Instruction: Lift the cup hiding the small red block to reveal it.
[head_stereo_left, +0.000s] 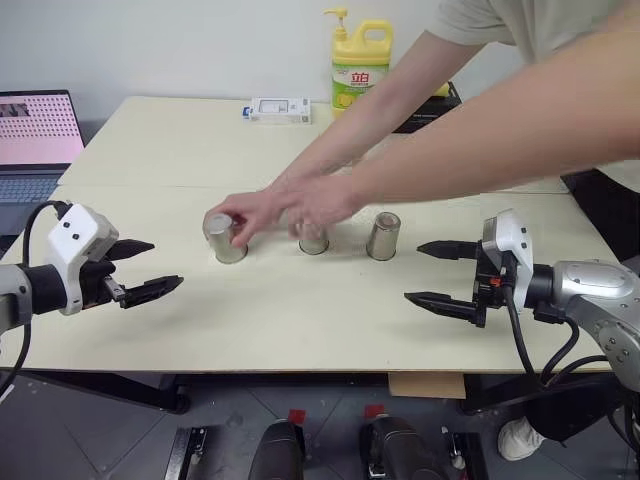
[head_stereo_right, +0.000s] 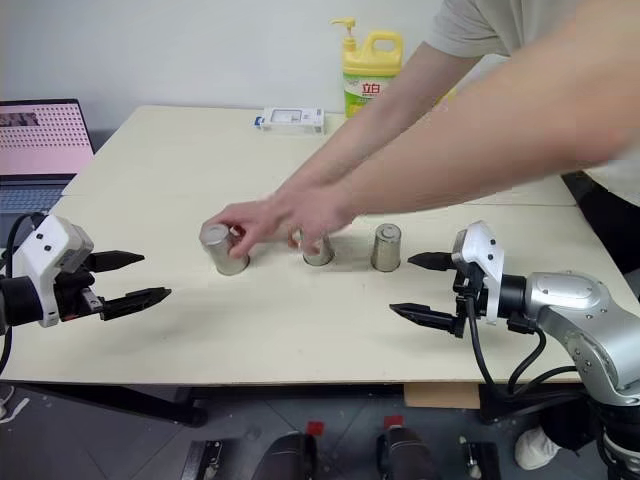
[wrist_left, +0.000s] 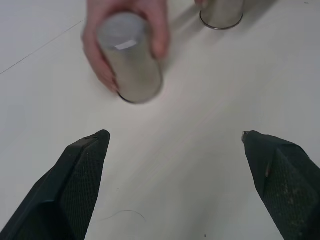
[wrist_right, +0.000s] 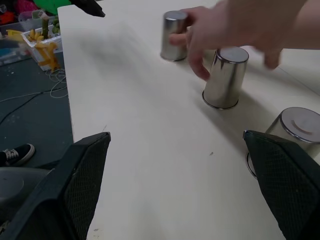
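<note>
Head views: three upside-down metal cups stand in a row across the middle of the pale surface (head_stereo_left: 300, 330). A person reaches in from the far right corner. One hand (head_stereo_left: 250, 212) grips the left cup (head_stereo_left: 225, 238), which is tilted. The other hand (head_stereo_left: 322, 203) covers the top of the middle cup (head_stereo_left: 314, 241). The right cup (head_stereo_left: 383, 236) stands upright and apart from the hands. All three are closed-end up, so what they cover is hidden; which one hides the red block cannot be told. The left pincer (head_stereo_left: 140, 268) hovers near the left edge, fingers wide, holding nothing. The right pincer (head_stereo_left: 440, 274) hovers toward the right edge, also wide and empty. At the far edge stand a yellow bottle (head_stereo_left: 360, 62) and a small white box (head_stereo_left: 280, 109). A laptop (head_stereo_left: 35, 140) sits off the left edge.

Left wrist view: the tilted cup (wrist_left: 131, 65) is clasped by fingers (wrist_left: 95, 60), its rim partly off the surface. A second cup (wrist_left: 222, 12) stands beyond it. The two black fingers are spread far apart with bare surface between them.

Right wrist view: three cups run away in a line: the nearest (wrist_right: 290, 131) just beside one black finger, the next (wrist_right: 226, 77) upright, the farthest (wrist_right: 174, 36) with the person's hand (wrist_right: 220, 27) over it. The fingers stand wide, nothing between them.
</note>
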